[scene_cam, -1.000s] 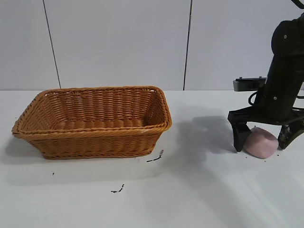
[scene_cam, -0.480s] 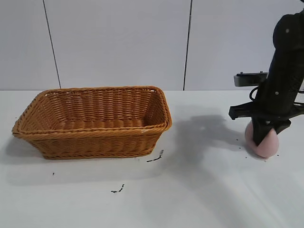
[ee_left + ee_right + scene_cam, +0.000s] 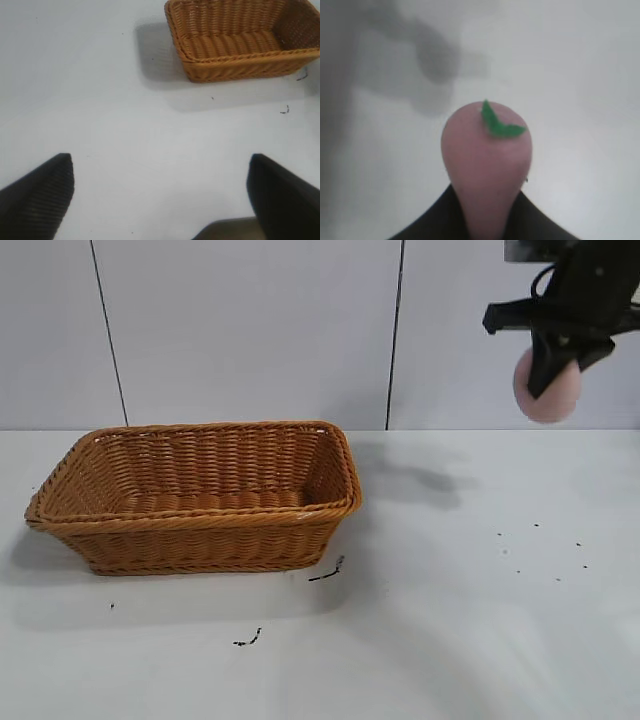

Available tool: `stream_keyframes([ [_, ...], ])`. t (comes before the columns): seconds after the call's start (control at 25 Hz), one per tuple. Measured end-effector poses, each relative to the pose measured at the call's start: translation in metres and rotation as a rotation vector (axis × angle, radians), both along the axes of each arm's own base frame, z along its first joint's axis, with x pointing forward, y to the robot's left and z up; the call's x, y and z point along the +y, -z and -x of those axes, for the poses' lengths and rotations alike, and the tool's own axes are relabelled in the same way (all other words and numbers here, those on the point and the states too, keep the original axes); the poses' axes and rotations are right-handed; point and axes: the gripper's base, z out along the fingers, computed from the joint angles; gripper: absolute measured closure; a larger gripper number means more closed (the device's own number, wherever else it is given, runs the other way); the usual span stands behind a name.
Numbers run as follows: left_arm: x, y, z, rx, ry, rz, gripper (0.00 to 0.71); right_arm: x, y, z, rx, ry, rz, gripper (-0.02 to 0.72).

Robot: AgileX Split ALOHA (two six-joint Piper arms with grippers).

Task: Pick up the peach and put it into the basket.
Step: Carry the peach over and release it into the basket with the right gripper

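Note:
My right gripper (image 3: 552, 375) is shut on the pale pink peach (image 3: 550, 392) and holds it high above the table at the far right, well off to the right of the basket. In the right wrist view the peach (image 3: 487, 165) sits squeezed between the black fingers (image 3: 432, 220), with a small green leaf on it. The orange-brown wicker basket (image 3: 60, 502) stands on the table at the left and holds nothing; it also shows in the left wrist view (image 3: 200, 65). My left gripper (image 3: 160, 195) is open and empty above bare table, apart from the basket.
The white table (image 3: 450, 620) carries a few small dark specks and scraps in front of the basket (image 3: 326, 572) and at the right where the peach lay. A pale panelled wall stands behind.
My right gripper closed on the peach on the table and lifted it straight up, from table level to high above it. The basket and the left arm have not moved.

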Motion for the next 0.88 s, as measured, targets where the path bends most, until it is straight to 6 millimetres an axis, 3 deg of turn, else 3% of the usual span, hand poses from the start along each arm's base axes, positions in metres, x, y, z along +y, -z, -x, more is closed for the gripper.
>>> stream_keyframes([
  [0.2, 0.0, 0.0, 0.0, 0.0, 0.0, 0.0, 0.018, 0.057, -0.022, -0.007, -0.071, -0.126, -0.008, 0.666],
  [0.48, 0.0, 0.0, 0.0, 0.0, 0.0, 0.0, 0.018, 0.155, -0.01, -0.004, -0.085, -0.324, -0.029, 0.666],
  [0.64, 0.0, 0.0, 0.0, 0.0, 0.0, 0.0, 0.018, 0.205, 0.012, 0.005, -0.098, -0.42, -0.043, 0.666],
  [0.88, 0.0, 0.0, 0.0, 0.0, 0.0, 0.0, 0.018, 0.248, 0.082, 0.008, -0.05, -0.512, -0.018, 0.666],
])
